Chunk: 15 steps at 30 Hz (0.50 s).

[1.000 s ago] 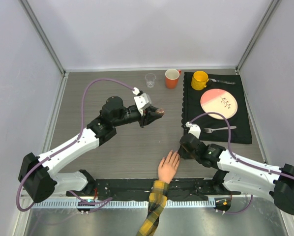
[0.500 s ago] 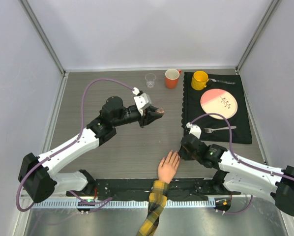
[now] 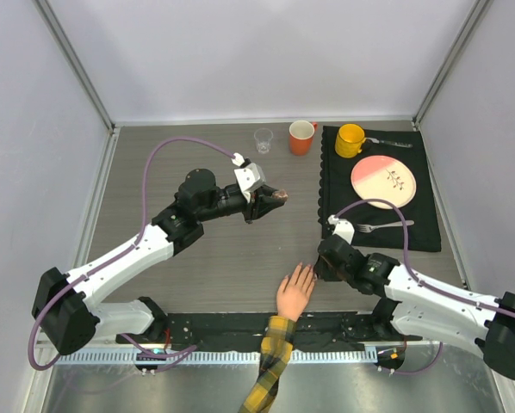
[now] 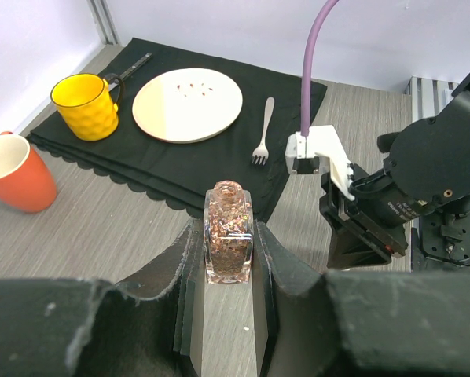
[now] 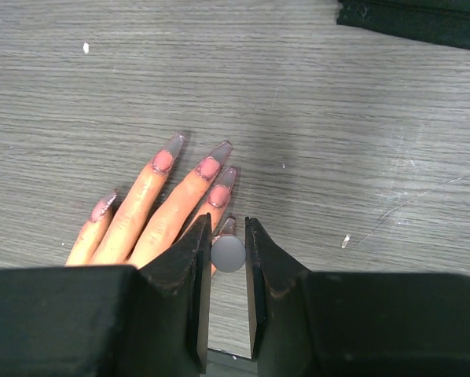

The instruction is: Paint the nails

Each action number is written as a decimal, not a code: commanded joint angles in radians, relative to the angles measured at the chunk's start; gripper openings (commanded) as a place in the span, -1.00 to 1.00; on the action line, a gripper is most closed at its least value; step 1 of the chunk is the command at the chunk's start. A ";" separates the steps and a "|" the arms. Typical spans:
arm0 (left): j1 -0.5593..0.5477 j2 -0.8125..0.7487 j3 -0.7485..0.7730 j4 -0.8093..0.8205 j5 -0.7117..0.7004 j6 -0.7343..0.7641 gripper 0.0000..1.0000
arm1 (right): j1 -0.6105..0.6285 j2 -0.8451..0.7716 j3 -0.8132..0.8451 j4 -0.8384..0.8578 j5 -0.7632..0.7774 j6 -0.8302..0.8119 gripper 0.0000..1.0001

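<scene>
The peach fake hand (image 3: 294, 292) with a yellow-and-black plaid sleeve (image 3: 273, 366) lies palm down at the near edge. In the right wrist view its long nails (image 5: 209, 167) are pink near the base with grey tips. My right gripper (image 3: 319, 265) is shut on a grey round brush cap (image 5: 229, 254), right over the little finger's nail, jaws (image 5: 228, 224) beside that finger. My left gripper (image 3: 270, 200) is shut on an open bottle of coppery glitter polish (image 4: 229, 236), held above mid-table. The brush itself is hidden.
A black mat (image 3: 423, 234) at the back right carries a yellow mug (image 3: 350, 140), a pink plate (image 3: 382, 181) and a fork (image 3: 380, 225). An orange mug (image 3: 301, 137) and a small clear glass (image 3: 263, 139) stand at the back.
My right arm has shifted very slightly toward the near edge beside the hand. The left arm and the bottle have not moved.
</scene>
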<state>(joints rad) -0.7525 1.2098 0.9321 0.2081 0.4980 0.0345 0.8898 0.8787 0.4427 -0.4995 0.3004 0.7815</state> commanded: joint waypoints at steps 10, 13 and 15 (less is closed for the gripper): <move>-0.004 -0.026 0.017 0.033 0.004 0.013 -1.00 | -0.002 0.054 0.025 0.088 0.029 -0.002 -0.98; -0.004 -0.027 0.019 0.030 0.004 0.018 -1.00 | -0.002 0.060 0.024 0.092 0.037 -0.002 -0.98; -0.002 -0.029 0.017 0.030 0.005 0.018 -1.00 | -0.002 0.065 0.022 0.090 0.045 -0.002 -0.98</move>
<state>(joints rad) -0.7525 1.2098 0.9321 0.2077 0.4980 0.0353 0.8898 0.9340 0.4431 -0.4442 0.3080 0.7811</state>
